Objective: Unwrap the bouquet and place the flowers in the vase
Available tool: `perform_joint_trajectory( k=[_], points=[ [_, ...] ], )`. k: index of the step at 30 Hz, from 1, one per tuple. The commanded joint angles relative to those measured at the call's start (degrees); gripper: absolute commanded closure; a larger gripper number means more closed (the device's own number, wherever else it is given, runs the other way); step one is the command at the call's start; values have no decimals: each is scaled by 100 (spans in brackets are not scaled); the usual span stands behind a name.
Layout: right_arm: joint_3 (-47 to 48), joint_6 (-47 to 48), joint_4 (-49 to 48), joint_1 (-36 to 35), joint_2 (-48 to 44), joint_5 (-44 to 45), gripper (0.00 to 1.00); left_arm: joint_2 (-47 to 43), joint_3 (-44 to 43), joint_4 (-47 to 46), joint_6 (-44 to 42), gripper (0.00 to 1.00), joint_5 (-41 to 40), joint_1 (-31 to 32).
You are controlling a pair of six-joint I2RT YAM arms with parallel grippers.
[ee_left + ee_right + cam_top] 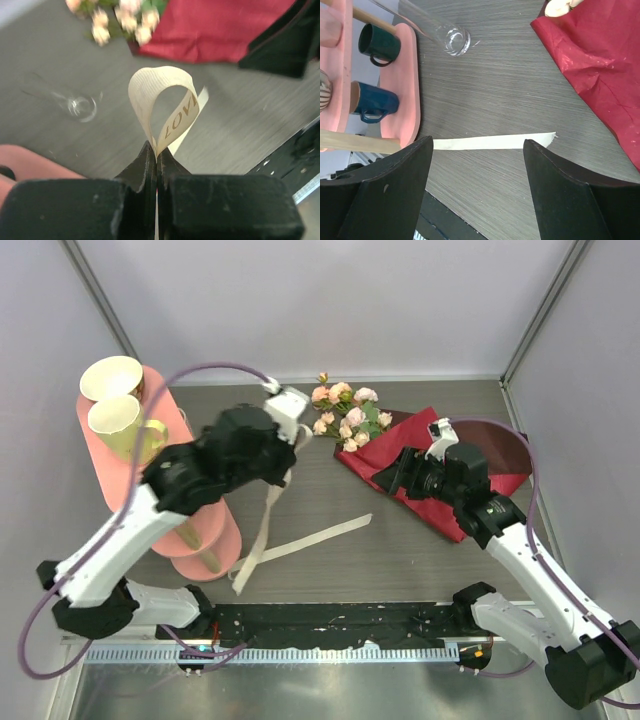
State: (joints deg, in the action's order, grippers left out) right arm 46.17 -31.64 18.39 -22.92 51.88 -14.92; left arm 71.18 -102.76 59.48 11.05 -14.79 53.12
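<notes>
My left gripper (pixel 156 150) is shut on a loop of cream ribbon (pixel 165 100) printed with letters and holds it above the table. From my left gripper (pixel 292 418) the ribbon (pixel 262 530) hangs to the table and trails right. The bouquet lies on the table: pale pink flowers (pixel 345 412) poke out of the folded dark red paper (pixel 395 455). My right gripper (pixel 477 142) is open over the ribbon's loose end (pixel 492 143), holding nothing; in the top view it (pixel 388 476) hovers over the paper. The clear glass vase (pixel 451 38) stands near the pink rack, also in the left wrist view (pixel 77 104).
A pink mug rack (pixel 178 420) stands at the left with a cream cup (pixel 110 377) and a yellow-green mug (pixel 125 420) on top. Lower down stand a dark green mug (pixel 380 42) and a blue mug (pixel 372 102). Walls enclose the table.
</notes>
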Motion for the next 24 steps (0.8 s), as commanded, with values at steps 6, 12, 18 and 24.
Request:
perform_joint_trajectory(
  k=[6, 12, 18, 24],
  points=[
    [-74, 114, 42, -11, -38, 507, 22, 326, 2619, -1657, 442, 100, -85, -4],
    [-143, -9, -116, -11, 454, 359, 28, 1239, 3332, -1853, 845, 100, -1183, -100],
    [-512, -246, -1161, -20, 1596, -55, 62, 1794, 3851, -2072, 1601, 87, -1149, -320],
    [-425, -203, -1707, -388, 3053, 41, 80, 1602, 4220, -2108, 1892, 65, -877, -417]
  ],
)
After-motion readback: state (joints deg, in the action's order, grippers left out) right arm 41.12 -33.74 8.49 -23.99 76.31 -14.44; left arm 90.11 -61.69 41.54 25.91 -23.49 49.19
